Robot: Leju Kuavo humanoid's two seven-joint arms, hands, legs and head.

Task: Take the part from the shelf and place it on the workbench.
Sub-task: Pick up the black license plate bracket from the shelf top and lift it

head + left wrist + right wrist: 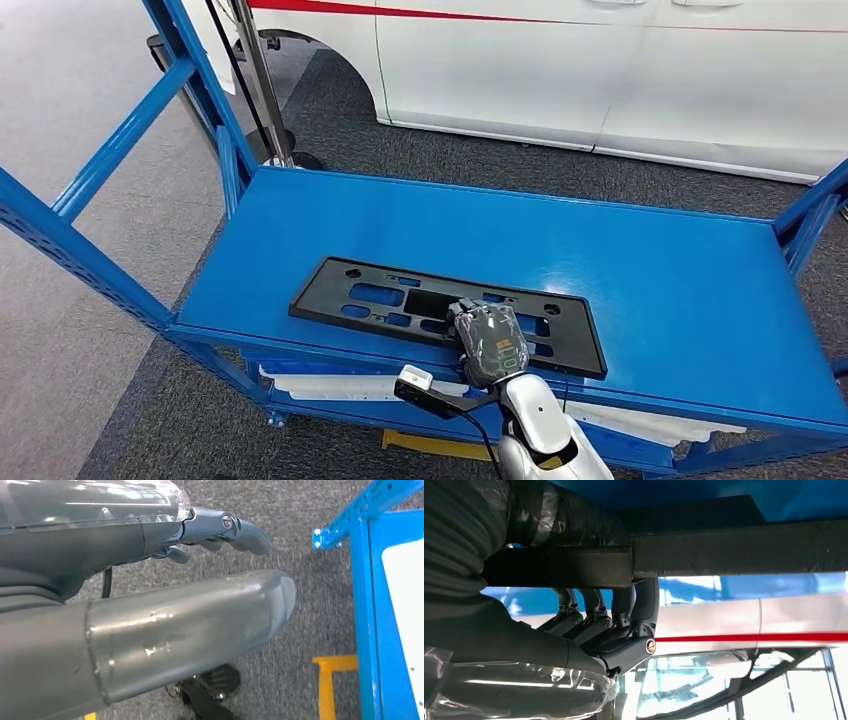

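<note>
The part is a long flat black plastic frame (400, 295) with cut-outs, held in my right hand just above the top level of the blue shelf (650, 270), near its front edge. My right hand (490, 342) sits on the near long edge of the part, right of its middle. The right wrist view shows that hand (599, 630) with its fingers hooked over the black edge bar (734, 555) and the thumb on the other side. My left hand (200, 580) hangs beside the shelf over grey carpet, thumb straight, fingers (245, 530) loosely bent, holding nothing.
Blue uprights rise at the shelf's left (60, 240) and right (815, 210) ends. A white car (600, 70) stands just behind it. White parts (330, 385) lie on the lower level. A metal stand pole (265, 80) is at the back left. Yellow floor tape (330, 680) runs by the shelf leg (365, 605).
</note>
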